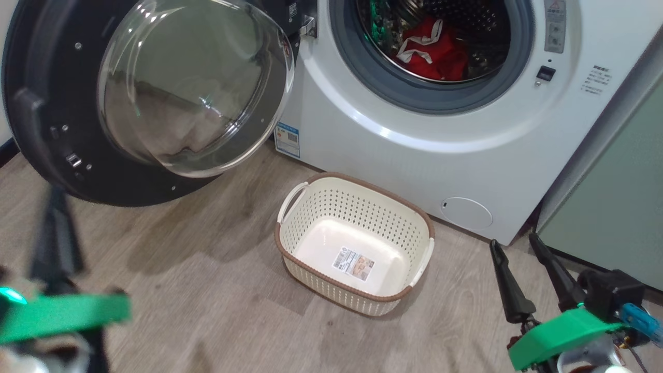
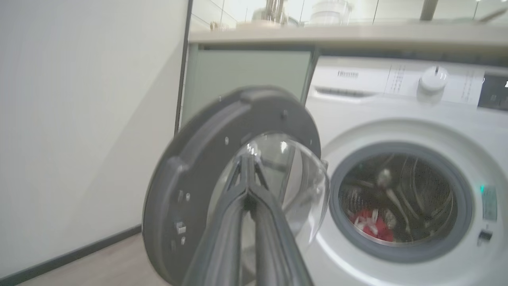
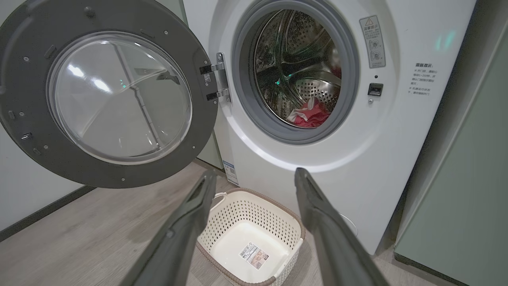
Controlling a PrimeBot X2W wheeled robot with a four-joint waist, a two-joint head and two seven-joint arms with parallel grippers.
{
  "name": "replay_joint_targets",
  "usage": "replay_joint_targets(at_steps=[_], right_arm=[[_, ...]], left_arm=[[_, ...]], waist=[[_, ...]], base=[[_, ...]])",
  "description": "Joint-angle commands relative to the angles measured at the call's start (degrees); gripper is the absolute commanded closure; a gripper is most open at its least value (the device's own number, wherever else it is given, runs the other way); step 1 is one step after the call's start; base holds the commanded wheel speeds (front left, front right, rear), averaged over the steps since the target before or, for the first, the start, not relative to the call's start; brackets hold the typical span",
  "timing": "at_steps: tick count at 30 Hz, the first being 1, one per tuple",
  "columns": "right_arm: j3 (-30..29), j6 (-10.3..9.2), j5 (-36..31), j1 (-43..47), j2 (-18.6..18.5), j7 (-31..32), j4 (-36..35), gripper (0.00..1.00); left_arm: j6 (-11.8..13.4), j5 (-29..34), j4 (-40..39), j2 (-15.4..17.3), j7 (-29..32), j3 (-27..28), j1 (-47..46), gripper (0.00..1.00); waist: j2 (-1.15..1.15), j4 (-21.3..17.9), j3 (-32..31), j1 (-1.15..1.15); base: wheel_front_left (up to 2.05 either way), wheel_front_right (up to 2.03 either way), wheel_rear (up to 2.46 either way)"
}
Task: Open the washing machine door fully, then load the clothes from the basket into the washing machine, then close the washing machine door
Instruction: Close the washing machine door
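Wood-look floor (image 1: 207,290) holds the basket (image 1: 331,207), empty; the clothes (image 1: 432,49) lie inside the washing machine (image 1: 414,155). Only closing remains, I reckon: the washing machine door (image 1: 36,129) hangs wide, left gripper (image 2: 248,167) pinched together empty, right gripper (image 1: 514,241) spread apart.

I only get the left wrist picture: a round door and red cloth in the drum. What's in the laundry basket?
Observer: Just a label sticker on the bottom of the basket, nothing else.
Operator: Where does it stand?
Observer: On the floor in front of the washing machine, to the right of the open washing machine door.
Operator: And the other hand?
Observer: The right gripper is to the basket's right, open, holding nothing.
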Motion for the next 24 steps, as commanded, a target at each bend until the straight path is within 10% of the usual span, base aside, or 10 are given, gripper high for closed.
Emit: replay_joint_targets(at_steps=[1, 12, 24], right_arm=[[0.8, 0.0, 0.6, -1.0, -0.5, -0.3, -2.4, 0.0], [0.8, 0.0, 0.0, -2.3, -0.5, 0.2, -4.4, 0.0], [0.9, 0.0, -2.4, -4.7, -0.5, 2.4, -7.4, 0.0]], left_arm=[[-0.9, -2.6, -4.5, 2.2, -0.5, 5.5, -6.3, 1.0], [-10.6, -34.7, 3.1, 13.0, 10.6, 24.5, -29.4, 1.0], [-8.3, -49.1, 36.4, 24.1, 23.8, 31.4, -44.0, 1.0]], waist=[[0.0, 0.2, 0.4, 0.0], [0.0, -1.1, 3.5, 0.0], [0.0, -4.9, 8.9, 0.0]], base=[[0.0, 0.0, 0.0], [0.0, 0.0, 0.0], [0.0, 0.0, 0.0]])
